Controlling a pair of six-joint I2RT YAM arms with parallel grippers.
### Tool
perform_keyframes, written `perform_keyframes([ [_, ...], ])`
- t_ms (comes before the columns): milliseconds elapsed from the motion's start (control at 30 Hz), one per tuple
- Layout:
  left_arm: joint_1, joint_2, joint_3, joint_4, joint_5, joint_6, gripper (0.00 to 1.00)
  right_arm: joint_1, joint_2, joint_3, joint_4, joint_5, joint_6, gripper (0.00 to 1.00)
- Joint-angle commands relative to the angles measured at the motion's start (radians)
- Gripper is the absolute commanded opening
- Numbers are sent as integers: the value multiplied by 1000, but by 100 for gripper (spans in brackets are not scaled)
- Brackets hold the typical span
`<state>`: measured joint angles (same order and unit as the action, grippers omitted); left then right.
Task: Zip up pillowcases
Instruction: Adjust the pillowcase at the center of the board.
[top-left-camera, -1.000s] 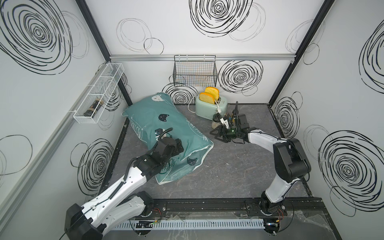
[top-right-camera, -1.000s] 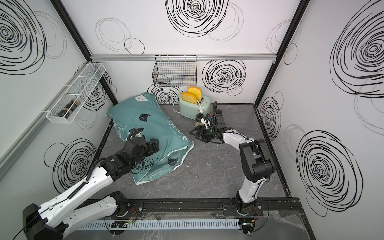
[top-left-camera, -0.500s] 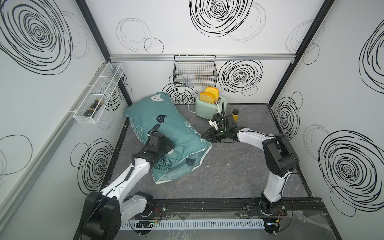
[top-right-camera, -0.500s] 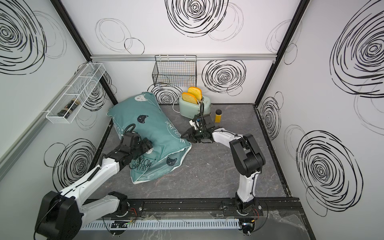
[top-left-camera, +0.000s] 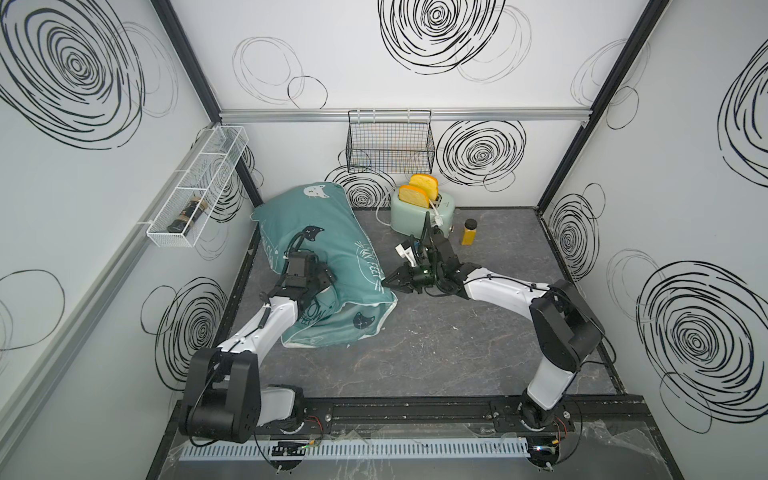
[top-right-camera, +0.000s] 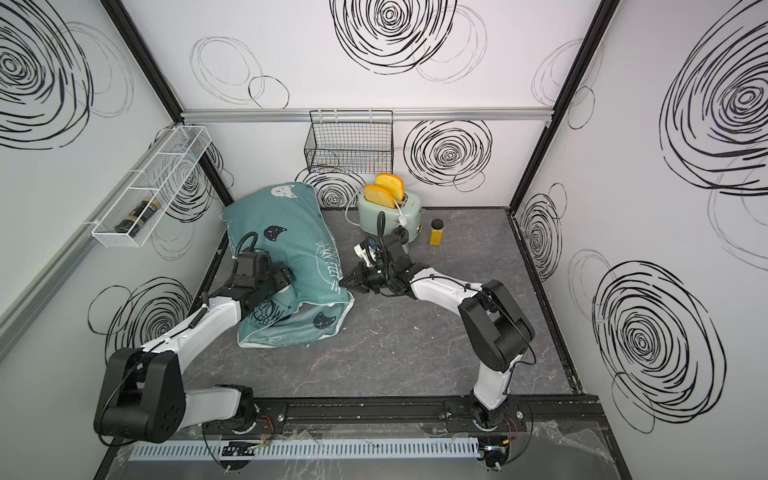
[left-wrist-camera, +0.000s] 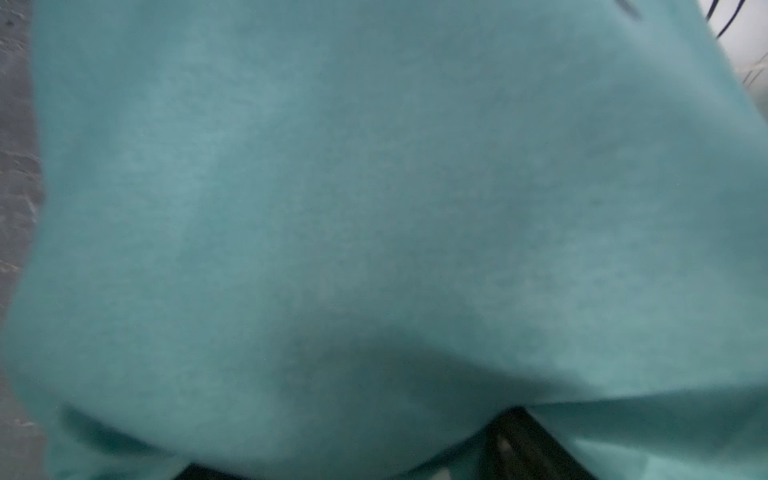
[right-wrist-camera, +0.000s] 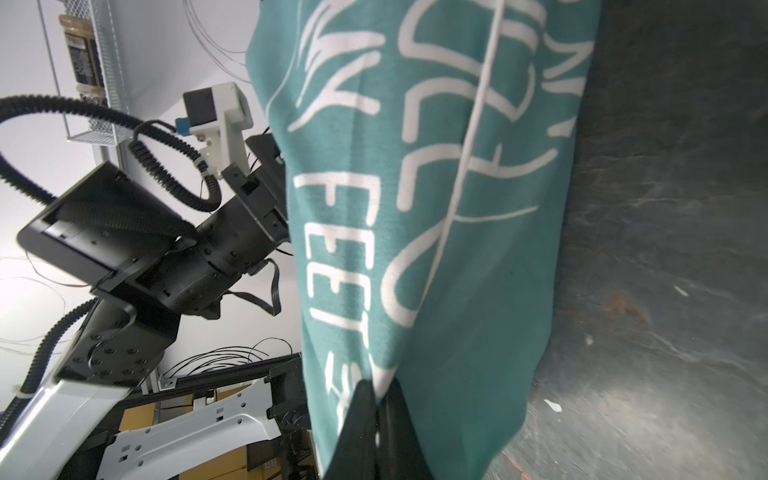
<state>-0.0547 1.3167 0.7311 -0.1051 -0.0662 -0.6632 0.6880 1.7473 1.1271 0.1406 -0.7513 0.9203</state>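
— Did the left hand (top-left-camera: 322, 277) show clearly?
— No; the blurred teal cat-print fabric pillowcase (left-wrist-camera: 374, 208) filled its wrist view. The right hand (right-wrist-camera: 377, 399) was cropped by its view's edge.

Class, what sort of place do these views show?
Probably a robot test cell staged as a home: white panel walls printed with black swirls, a black floor rail carrying two robot arms, a mint-green toaster and teal cat-print fabric pillowcase.
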Motion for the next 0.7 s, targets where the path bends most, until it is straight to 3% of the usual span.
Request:
perform_keyframes([
  [0, 8, -16, 7, 181, -20, 55, 79, 3, -84, -34, -7, -25, 11, 9],
  [133, -103, -100, 27, 102, -145, 99, 83, -70, -98, -75, -17, -81, -10, 21],
  [300, -194, -207, 57, -20, -184, 26, 83, -140, -109, -140, -54, -128, -73, 31],
  [433, -353, -281, 105, -151, -285, -34, 85, -176, -88, -183, -52, -181, -93, 33],
  [567, -580, -314, 174, -274, -392, -78, 86, -202, -102, -195, -62, -220, -128, 35],
  [667, -723, -301, 202, -340, -406, -124, 86, -210, -113, -186, -118, -247, -187, 34],
])
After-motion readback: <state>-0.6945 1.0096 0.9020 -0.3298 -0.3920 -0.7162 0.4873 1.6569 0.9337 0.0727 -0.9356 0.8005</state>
